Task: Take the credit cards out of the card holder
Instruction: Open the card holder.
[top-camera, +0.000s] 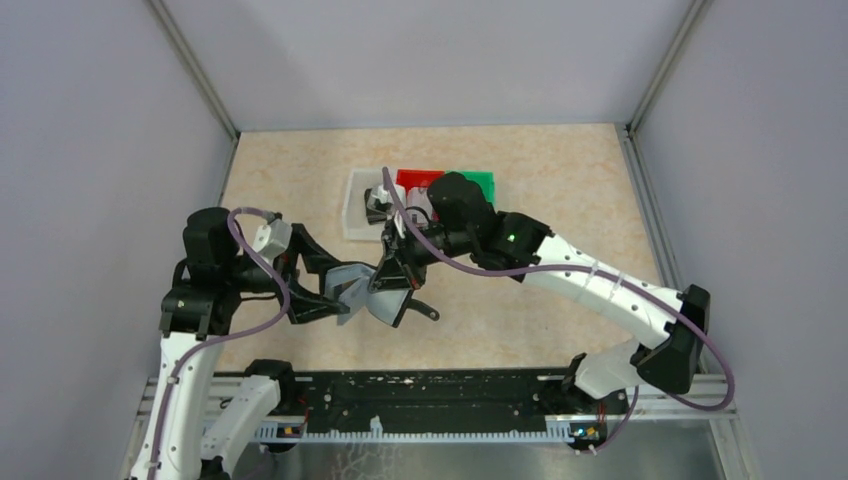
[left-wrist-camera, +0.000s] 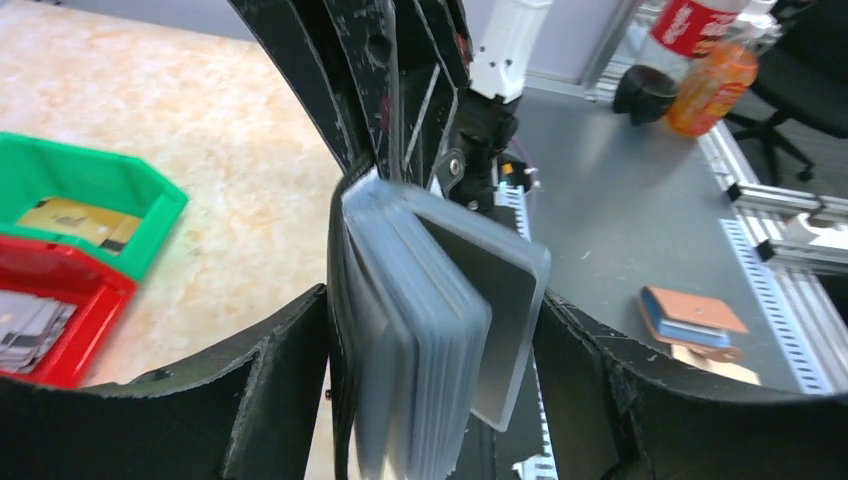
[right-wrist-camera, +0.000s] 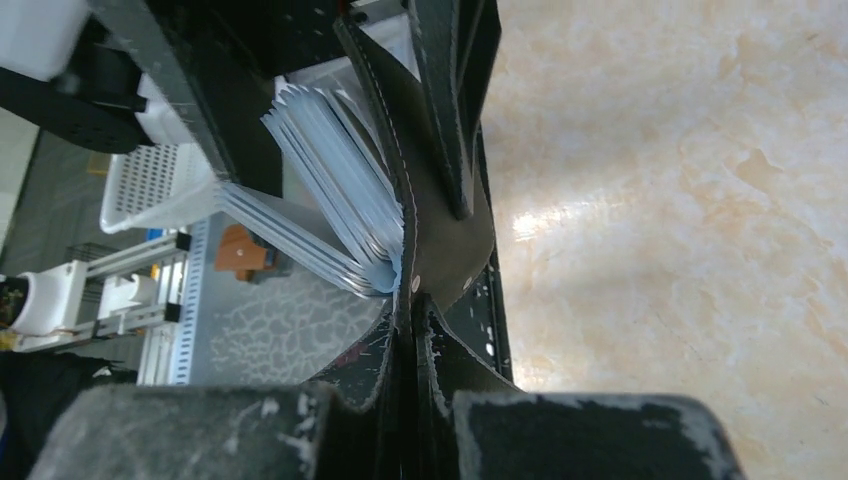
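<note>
The card holder (top-camera: 388, 303), a black folding wallet, hangs open in the air between both grippers over the middle of the table. Its strap tab (top-camera: 426, 311) sticks out to the right. My left gripper (top-camera: 335, 298) is open around its fanned clear sleeves (left-wrist-camera: 420, 340), one finger (left-wrist-camera: 250, 400) against the black cover. My right gripper (right-wrist-camera: 412, 310) is shut on the other black cover (right-wrist-camera: 440, 240), and the sleeves (right-wrist-camera: 330, 180) fan out to its left. A gold card (left-wrist-camera: 75, 220) lies in the green bin (left-wrist-camera: 100, 185) and silvery cards (left-wrist-camera: 30, 325) in the red bin (left-wrist-camera: 70, 300).
The white bin (top-camera: 360, 215), red bin (top-camera: 415, 180) and green bin (top-camera: 480, 183) stand in a row at the back of the table behind the right arm. Off the table on a grey bench lie a brown wallet (left-wrist-camera: 695, 318) and bottles (left-wrist-camera: 715, 85).
</note>
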